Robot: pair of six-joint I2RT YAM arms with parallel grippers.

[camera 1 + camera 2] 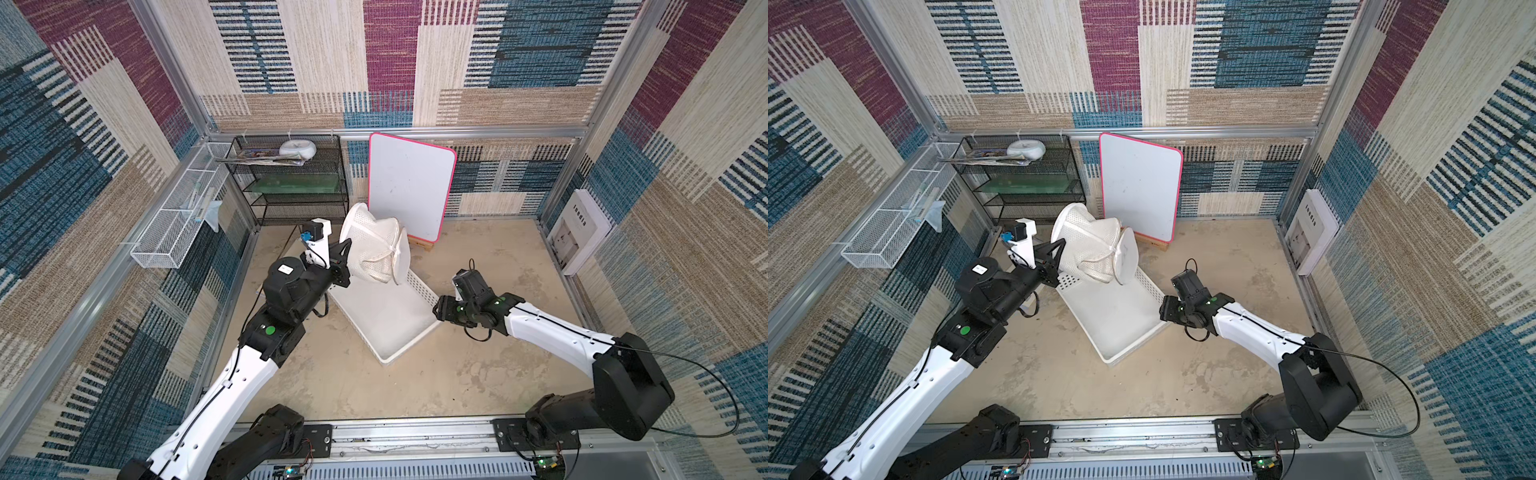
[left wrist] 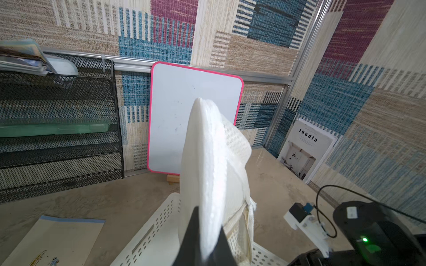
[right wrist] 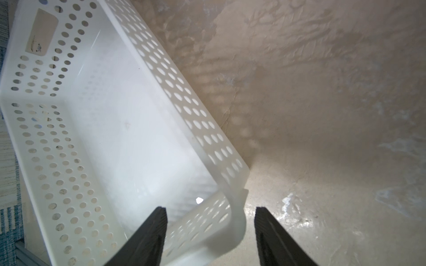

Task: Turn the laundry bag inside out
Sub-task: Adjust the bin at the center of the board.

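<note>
The right gripper shows two dark fingers spread apart; a corner of the white perforated basket sits between them; mottled beige tabletop lies beside it.

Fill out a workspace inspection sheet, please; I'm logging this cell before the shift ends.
Surface: tan tabletop, stained.
Job's things: laundry bag held up over the far end of the white perforated basket.
Clutter: pink-edged whiteboard, black mesh rack, Inedia book.
Pincers: left pincer shut on bag's rim; right pincer open, astride basket corner.
Cables: black cable loops off right arm.
Surroundings: patchwork woven walls.
</note>
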